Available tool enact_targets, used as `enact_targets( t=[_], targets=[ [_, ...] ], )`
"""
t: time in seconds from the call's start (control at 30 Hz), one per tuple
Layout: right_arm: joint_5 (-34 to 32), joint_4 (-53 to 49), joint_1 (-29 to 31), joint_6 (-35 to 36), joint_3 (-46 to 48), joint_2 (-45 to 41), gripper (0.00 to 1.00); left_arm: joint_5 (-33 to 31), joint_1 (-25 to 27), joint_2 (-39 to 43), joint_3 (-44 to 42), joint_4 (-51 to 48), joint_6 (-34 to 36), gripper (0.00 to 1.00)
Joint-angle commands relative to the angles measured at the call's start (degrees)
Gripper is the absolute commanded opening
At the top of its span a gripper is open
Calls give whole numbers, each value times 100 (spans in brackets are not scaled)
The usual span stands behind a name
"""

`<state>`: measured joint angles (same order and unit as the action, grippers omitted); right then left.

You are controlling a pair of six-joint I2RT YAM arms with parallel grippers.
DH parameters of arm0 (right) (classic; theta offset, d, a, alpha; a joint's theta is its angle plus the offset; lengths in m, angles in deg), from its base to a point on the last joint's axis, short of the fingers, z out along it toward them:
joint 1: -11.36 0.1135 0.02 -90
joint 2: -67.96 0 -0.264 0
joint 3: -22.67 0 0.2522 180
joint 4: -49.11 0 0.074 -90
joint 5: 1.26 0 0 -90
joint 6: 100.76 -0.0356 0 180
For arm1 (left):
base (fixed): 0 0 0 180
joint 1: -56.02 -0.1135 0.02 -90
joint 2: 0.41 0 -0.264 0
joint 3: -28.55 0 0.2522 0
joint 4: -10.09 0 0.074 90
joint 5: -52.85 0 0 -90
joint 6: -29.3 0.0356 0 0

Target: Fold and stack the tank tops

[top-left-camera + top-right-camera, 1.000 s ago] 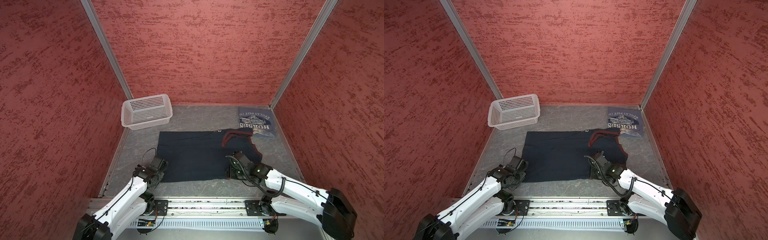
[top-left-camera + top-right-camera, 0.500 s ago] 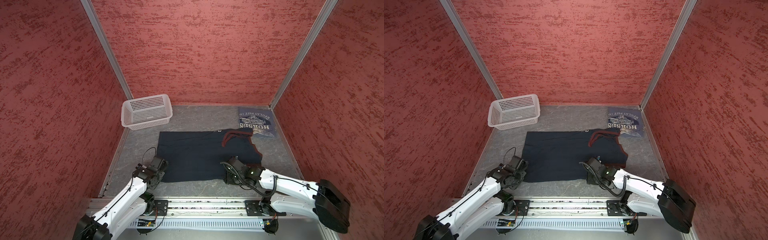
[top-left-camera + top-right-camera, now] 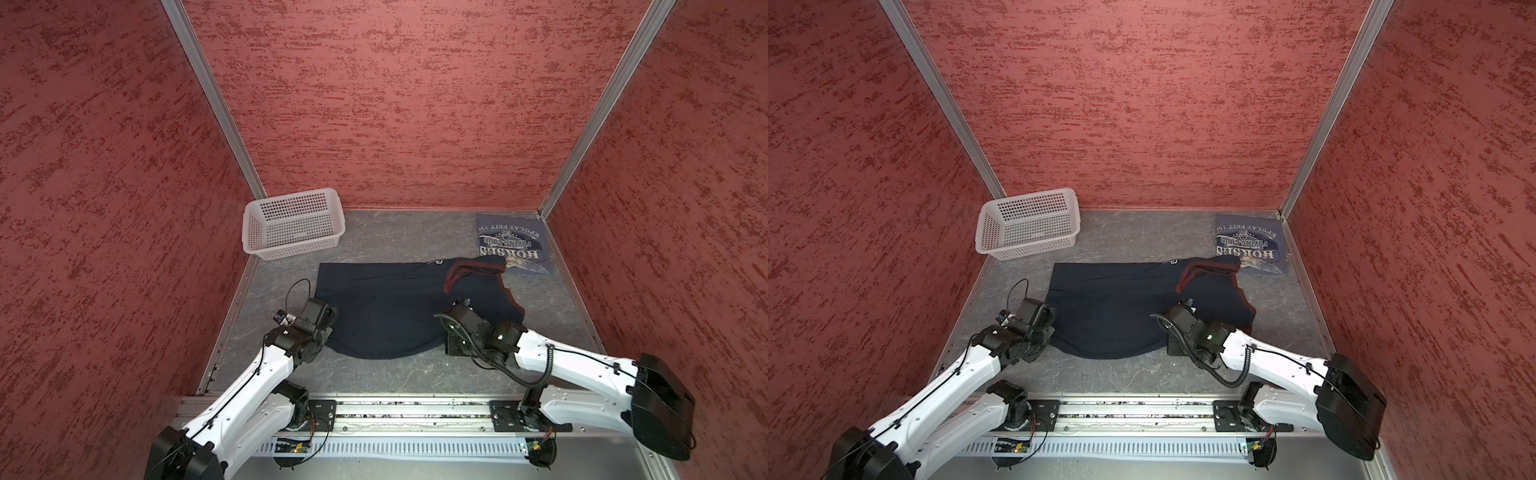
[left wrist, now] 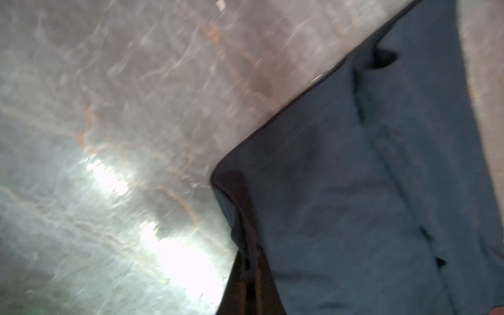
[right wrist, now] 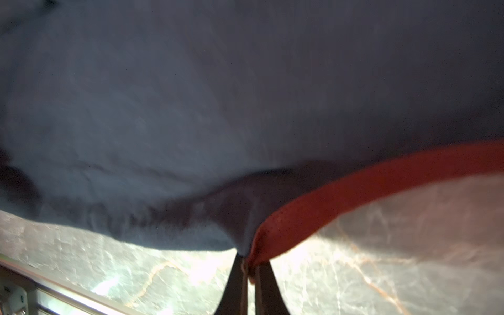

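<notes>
Near desk [image 3: 399, 376] front edge: left hand [image 4: 249, 272] pinching navy tank top [image 3: 386, 307] corner; right hand [image 5: 251, 272] pinching its maroon trim [image 5: 354, 196].

Left arm [image 3: 257, 374] and right arm [image 3: 582, 365] stretch forward, low. Left tool [image 4: 249, 261] and right tool [image 5: 250, 266] each pinch closed on the navy tank top [image 3: 386, 307] at its near edge.

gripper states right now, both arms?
left gripper: shut on a corner of the navy tank top.
right gripper: shut on the navy tank top at its maroon trim.
</notes>
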<state>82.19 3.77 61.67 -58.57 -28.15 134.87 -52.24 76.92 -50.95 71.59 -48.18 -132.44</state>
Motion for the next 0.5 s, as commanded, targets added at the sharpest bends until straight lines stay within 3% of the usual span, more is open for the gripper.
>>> enact_targets(
  t=[0.0,0.27,0.47],
  targets=[
    [-434,89,-407,605,-242,153,4,-105,-233,-325,222,527,360,5],
    [-59,628,-1478,1638,-1028,1320,4,71,-812,-1621,689,1427,743,4],
    [153,804,-1886,2049,-1456,1893,5,192,-1033,-2490,1055,1769,877,4]
  ],
)
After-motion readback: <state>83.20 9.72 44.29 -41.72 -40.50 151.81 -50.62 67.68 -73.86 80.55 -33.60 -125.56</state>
